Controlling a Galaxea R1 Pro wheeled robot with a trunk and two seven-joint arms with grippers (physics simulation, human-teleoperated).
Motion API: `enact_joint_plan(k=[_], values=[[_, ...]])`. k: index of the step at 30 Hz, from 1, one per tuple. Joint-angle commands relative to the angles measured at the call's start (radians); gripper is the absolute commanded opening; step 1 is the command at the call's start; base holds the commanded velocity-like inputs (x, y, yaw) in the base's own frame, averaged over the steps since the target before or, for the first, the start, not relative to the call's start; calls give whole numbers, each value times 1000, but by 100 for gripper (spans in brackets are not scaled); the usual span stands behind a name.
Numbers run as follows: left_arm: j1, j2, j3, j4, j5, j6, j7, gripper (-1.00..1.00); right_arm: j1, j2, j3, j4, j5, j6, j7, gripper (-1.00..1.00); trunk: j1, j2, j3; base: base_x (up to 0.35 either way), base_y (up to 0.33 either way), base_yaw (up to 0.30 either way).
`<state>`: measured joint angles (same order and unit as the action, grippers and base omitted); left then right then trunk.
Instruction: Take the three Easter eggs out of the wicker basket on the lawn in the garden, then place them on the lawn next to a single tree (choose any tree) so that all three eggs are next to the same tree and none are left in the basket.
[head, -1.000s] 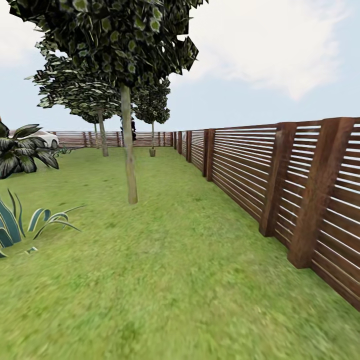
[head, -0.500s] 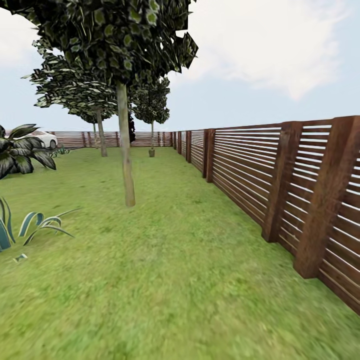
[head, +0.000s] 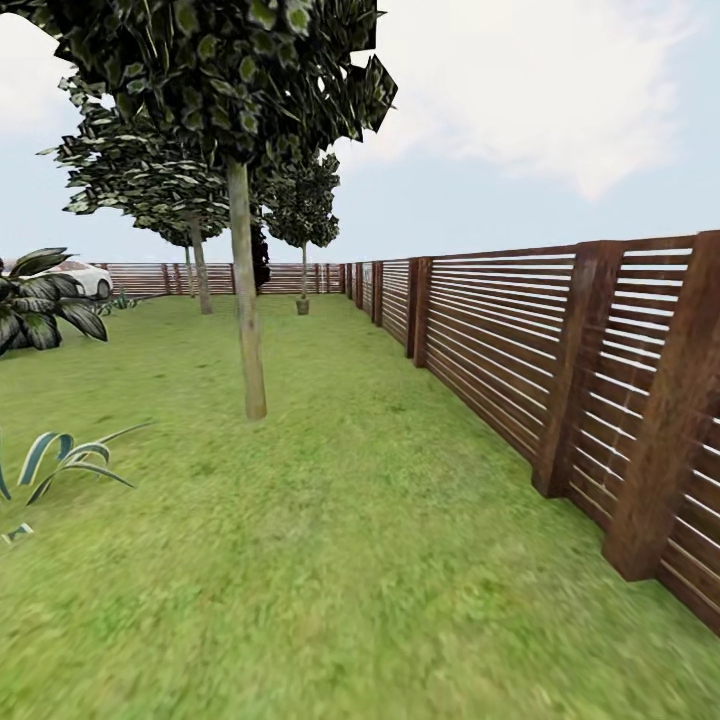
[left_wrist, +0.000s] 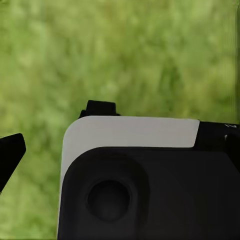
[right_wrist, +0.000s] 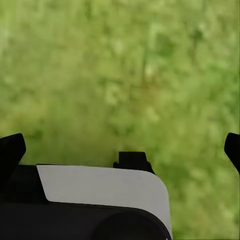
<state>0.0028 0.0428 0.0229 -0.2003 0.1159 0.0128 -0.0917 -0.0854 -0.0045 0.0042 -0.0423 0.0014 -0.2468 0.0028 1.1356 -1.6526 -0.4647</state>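
Note:
The Easter eggs and the wicker basket are out of view. The lawn (head: 330, 560) stretches ahead, short mottled green grass. A tree (head: 247, 330) with a pale straight trunk and a dark leafy crown stands ahead, left of centre. More trees (head: 199, 270) stand further back. My left gripper (left_wrist: 120, 155) hangs over blurred grass, with one black fingertip (left_wrist: 10, 152) at the picture's edge, so it looks open. My right gripper (right_wrist: 120, 150) is open over grass, with nothing between its fingertips (right_wrist: 10, 150).
A slatted brown wooden fence (head: 560, 370) runs along the right side and across the far end. A spiky striped plant (head: 60, 460) and a broad-leafed plant (head: 40, 310) grow at the left. A white car (head: 85, 278) sits far off.
The whole head view has shifted: the camera has moved forward. The fence posts loom larger at right, and the spiky plant and near tree have slid left.

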Motion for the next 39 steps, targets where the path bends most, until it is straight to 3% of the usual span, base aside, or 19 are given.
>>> enact_joint_plan(k=[1,39], values=[[0,0,2,-2,10,1,-5,100,-1,0,0,1,0,-3,0,100,1,0,-1,317,-73,0],[0,0,3,-2,10,1,-10,100,-1,0,0,1,0,-3,0,100,1,0,-1,318,-71,0]])
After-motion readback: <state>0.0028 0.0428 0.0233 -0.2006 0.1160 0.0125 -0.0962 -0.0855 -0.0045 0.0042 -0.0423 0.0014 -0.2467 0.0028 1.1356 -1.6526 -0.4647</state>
